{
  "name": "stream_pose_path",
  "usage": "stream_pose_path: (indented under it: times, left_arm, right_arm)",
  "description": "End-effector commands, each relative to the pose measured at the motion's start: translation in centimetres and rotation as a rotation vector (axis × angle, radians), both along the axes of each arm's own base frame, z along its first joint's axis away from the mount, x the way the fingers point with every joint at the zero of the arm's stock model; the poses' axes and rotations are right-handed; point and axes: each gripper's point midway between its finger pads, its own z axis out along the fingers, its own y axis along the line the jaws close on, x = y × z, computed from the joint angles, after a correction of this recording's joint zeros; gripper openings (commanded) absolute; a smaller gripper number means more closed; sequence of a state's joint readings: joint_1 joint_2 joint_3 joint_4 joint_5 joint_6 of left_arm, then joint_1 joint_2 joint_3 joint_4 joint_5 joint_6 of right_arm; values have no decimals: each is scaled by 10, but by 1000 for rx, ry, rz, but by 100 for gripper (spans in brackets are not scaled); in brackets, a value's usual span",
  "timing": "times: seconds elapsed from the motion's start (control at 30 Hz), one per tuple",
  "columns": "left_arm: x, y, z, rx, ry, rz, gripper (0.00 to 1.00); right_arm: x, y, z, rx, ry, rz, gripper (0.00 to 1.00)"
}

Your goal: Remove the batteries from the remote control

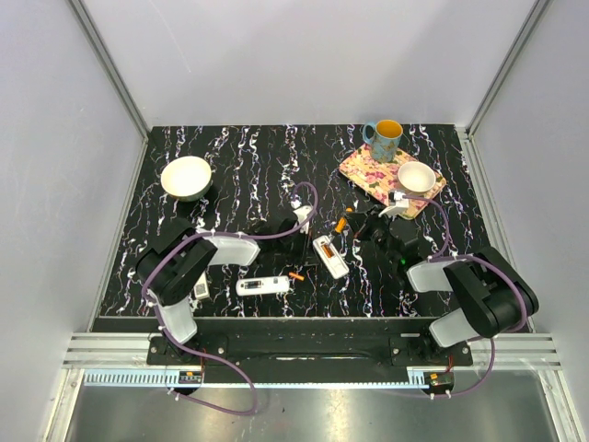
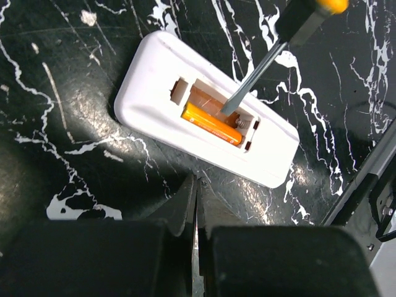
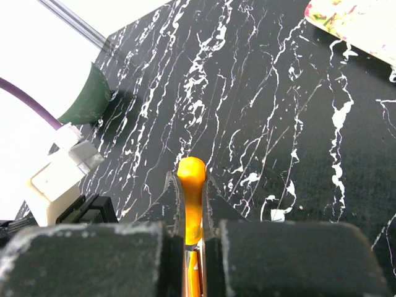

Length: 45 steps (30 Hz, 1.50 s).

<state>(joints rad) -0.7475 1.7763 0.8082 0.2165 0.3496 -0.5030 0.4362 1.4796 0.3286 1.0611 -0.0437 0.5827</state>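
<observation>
A white remote [image 2: 204,117] lies back up with its battery bay open; it also shows mid-table in the top view [image 1: 330,256]. One orange battery [image 2: 211,123] lies in the bay's near slot. The slot beside it holds no battery, and the metal shaft of a screwdriver [image 2: 253,79] has its tip there. My right gripper [image 3: 190,179] is shut on the screwdriver's orange handle [image 3: 191,185], just right of the remote [image 1: 363,226]. My left gripper [image 2: 199,182] is shut and empty, its tips close to the remote's near long edge. A loose orange battery [image 1: 295,275] lies on the table left of the remote.
A second white remote [image 1: 262,285] lies near the front edge, with a small white piece [image 1: 200,290] further left. A white bowl [image 1: 186,177] stands at the back left. A floral tray [image 1: 368,175] at the back right carries a blue mug [image 1: 384,140] and a small bowl [image 1: 416,177].
</observation>
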Motion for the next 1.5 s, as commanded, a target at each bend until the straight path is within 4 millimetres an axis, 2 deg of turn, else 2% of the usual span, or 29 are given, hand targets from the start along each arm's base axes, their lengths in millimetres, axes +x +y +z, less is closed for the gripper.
stream_pose_path:
  times: [0.0,0.5,1.1,1.47]
  left_arm:
    - [10,-10,2,-41,6,-4,0]
    - [13,-10,-8,-38,33,1,0]
    - [14,-6,-28,-5,88,12,0]
    - [13,-4,-36,20,123,9,0]
  right_arm:
    - [3,-3,1,8,-12,-17,0]
    - [1,-1,-22,2,65,-8,0]
    - [-9,17,-12,142,87,73,0]
    - [-11,29,-17,193,148,122,0]
